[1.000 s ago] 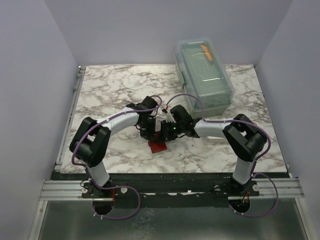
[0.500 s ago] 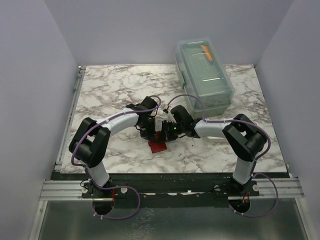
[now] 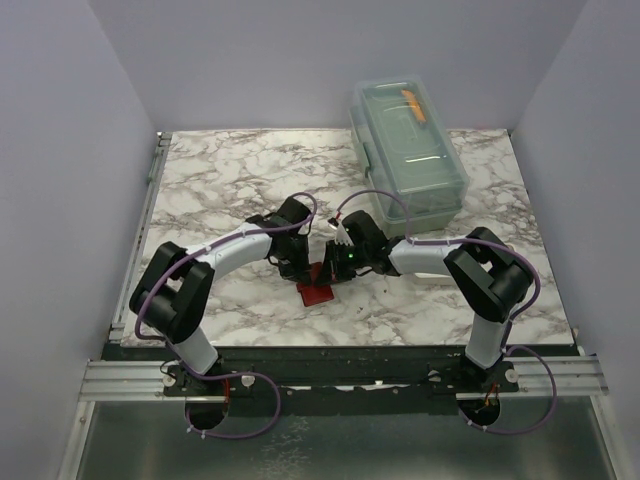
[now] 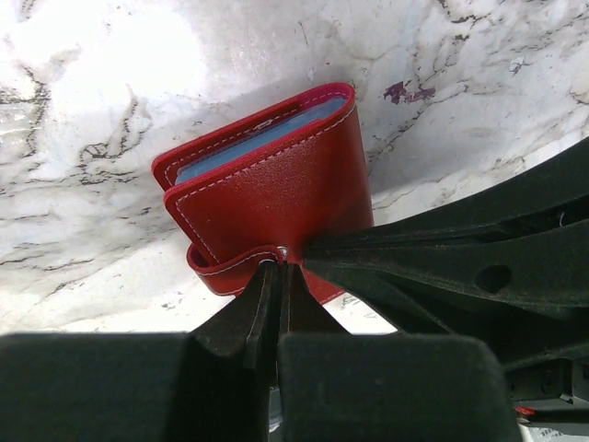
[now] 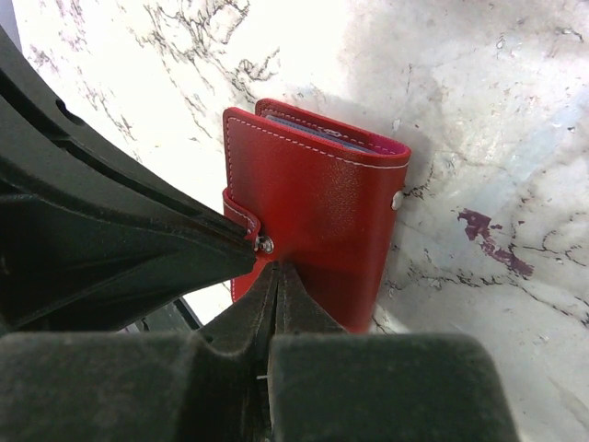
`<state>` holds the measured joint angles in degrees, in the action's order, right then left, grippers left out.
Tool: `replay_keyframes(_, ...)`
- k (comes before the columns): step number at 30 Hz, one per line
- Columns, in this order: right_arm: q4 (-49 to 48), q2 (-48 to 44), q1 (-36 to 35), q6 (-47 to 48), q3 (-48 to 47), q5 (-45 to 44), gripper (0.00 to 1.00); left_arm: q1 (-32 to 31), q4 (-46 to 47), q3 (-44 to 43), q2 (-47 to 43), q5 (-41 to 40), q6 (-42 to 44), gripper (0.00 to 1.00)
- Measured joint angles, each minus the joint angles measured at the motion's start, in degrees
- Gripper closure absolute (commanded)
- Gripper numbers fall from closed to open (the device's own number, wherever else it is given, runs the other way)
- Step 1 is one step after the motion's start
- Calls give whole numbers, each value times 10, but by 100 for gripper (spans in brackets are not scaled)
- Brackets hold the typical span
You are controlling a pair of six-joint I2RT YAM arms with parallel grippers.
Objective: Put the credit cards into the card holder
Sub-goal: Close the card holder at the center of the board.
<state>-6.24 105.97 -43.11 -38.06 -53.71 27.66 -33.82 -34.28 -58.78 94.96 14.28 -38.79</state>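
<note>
The red card holder (image 3: 318,292) lies on the marble table between both arms. It also shows in the left wrist view (image 4: 276,175) and the right wrist view (image 5: 322,212). Blue card edges (image 4: 258,138) sit inside its open top edge. My left gripper (image 4: 281,262) is shut, and its tips pinch the end of the holder's snap strap (image 4: 221,269), which bulges off the cover. My right gripper (image 5: 279,267) is shut, and its tips rest against the holder's red front face, right beside the silver snap (image 5: 265,244). The two grippers meet tip to tip over the holder.
A clear plastic box (image 3: 408,150) with an orange item on its lid stands at the back right, just behind my right arm. A small purple stain (image 5: 492,235) marks the marble near the holder. A white edge (image 3: 432,280) shows under my right forearm.
My left arm's elbow has swung a little to the left and nearer. My left gripper stays shut and my right gripper has just closed at the card holder, which has not visibly moved.
</note>
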Motion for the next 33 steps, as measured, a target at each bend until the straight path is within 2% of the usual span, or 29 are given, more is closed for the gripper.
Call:
replay_keyframes(14, 3, 3, 0, -1, -2, 0, 100, -9, 14, 10, -7, -15, -22, 100)
replay_keyframes(33, -8, 4, 1, -12, 4, 0, 100, -49, -83, -70, 57, -112, -114, 100)
